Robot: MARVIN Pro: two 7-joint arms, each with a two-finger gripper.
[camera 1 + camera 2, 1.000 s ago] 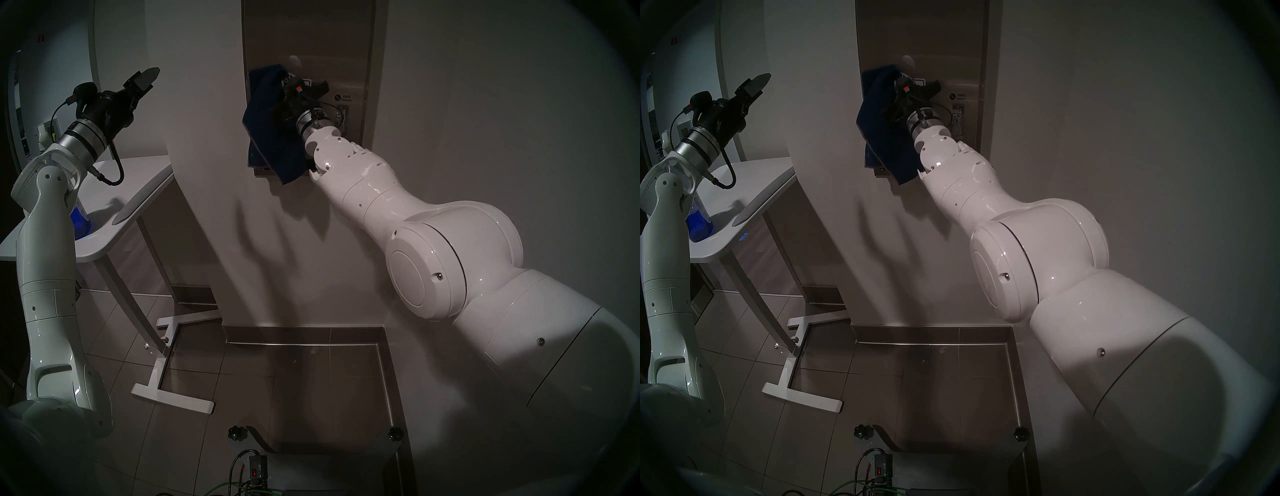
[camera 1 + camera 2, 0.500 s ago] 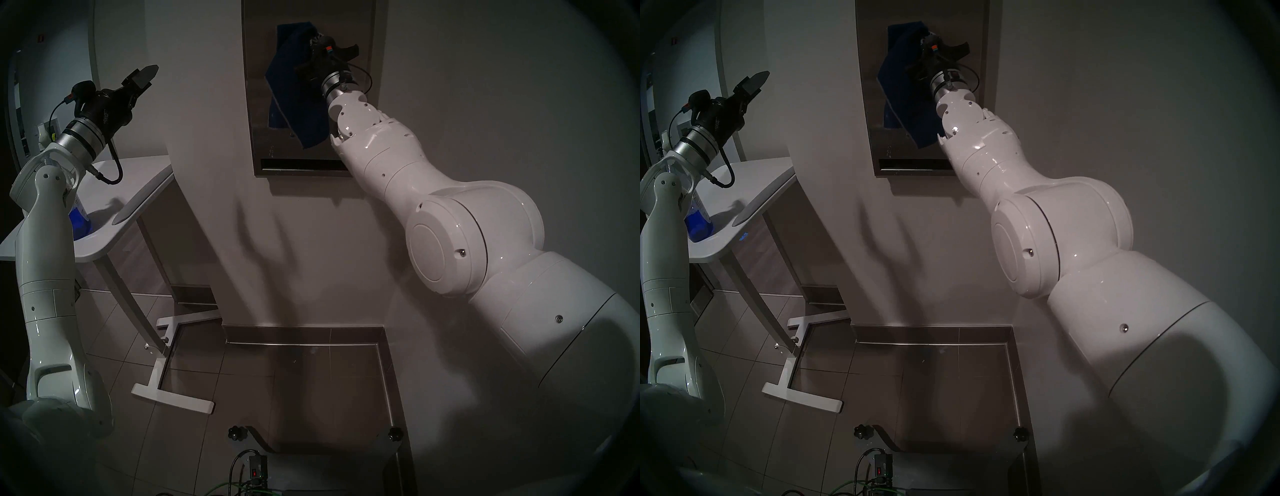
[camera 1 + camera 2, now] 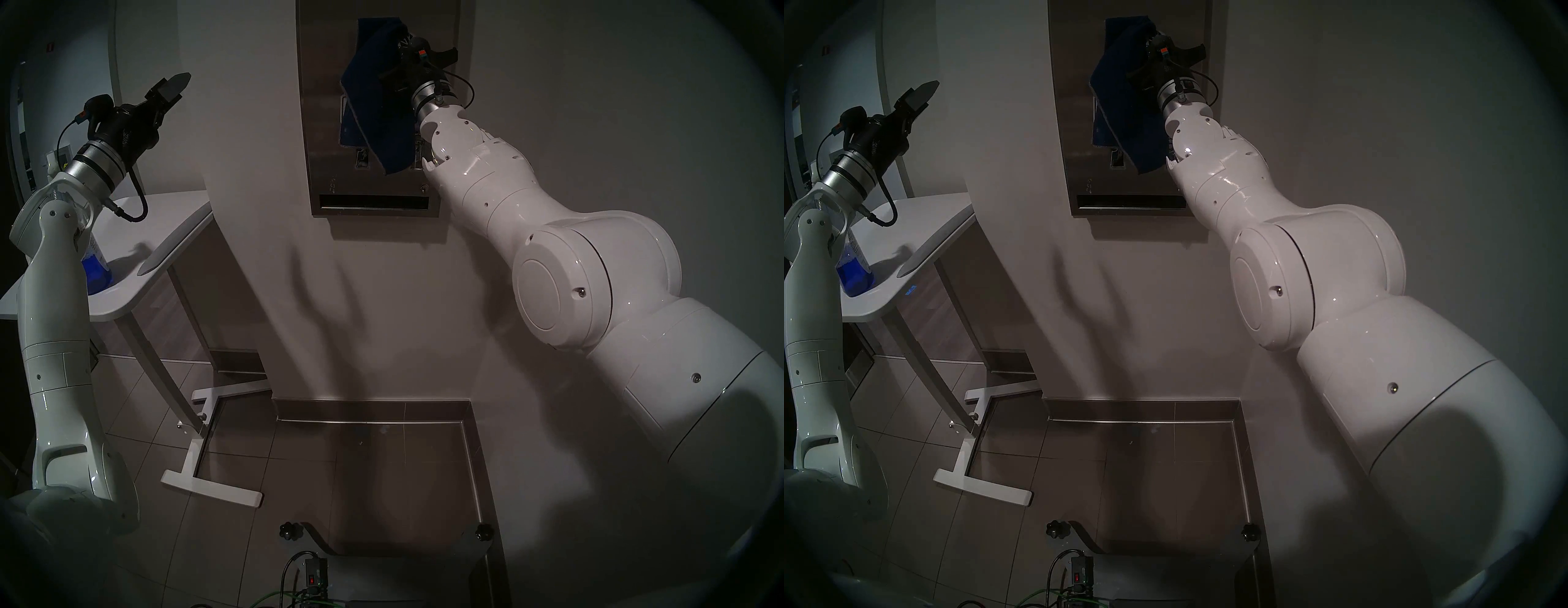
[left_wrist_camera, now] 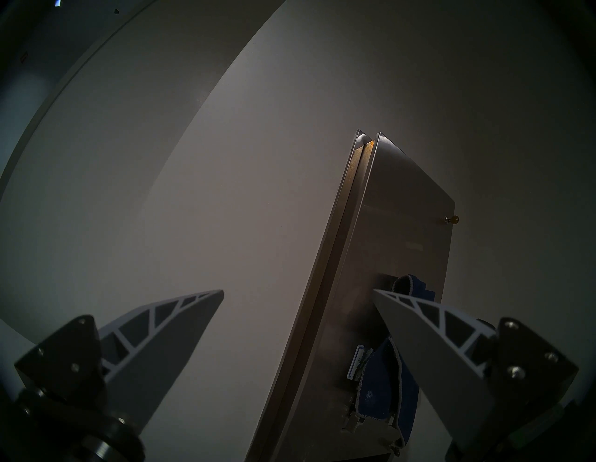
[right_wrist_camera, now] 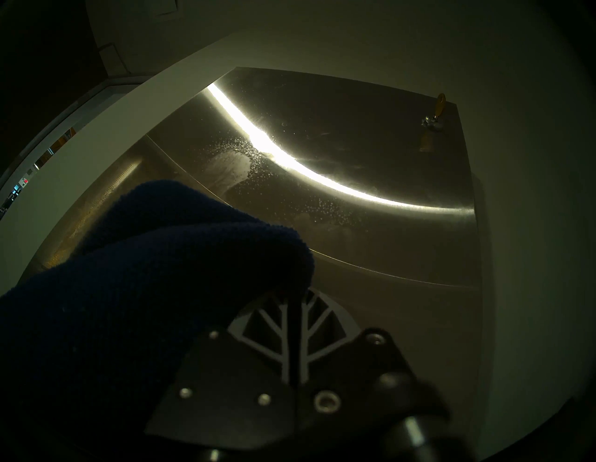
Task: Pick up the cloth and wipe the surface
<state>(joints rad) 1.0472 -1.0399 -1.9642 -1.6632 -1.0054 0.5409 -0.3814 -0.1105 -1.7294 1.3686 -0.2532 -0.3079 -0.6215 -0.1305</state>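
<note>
Two tools show: the right tool [image 5: 295, 301] is squeezed tight on the blue cloth [image 3: 377, 106] against the metal front [image 3: 322, 127]; the left tool [image 4: 298, 292] is wide open, holding nothing.

Dim room: off-white wall [image 3: 551, 127], brown tiled floor [image 3: 382, 467], white rounded table [image 3: 169, 229] at left.

A white rounded tabletop [image 3: 169, 220] on slim white legs with flat white feet [image 3: 212, 488] stands at the left, just beside the wall's corner; a clear bottle of blue liquid [image 3: 96, 271] stands on it, partly hidden by an arm; the feet rest on a floor of grey-brown tiles [image 3: 263, 488].
</note>
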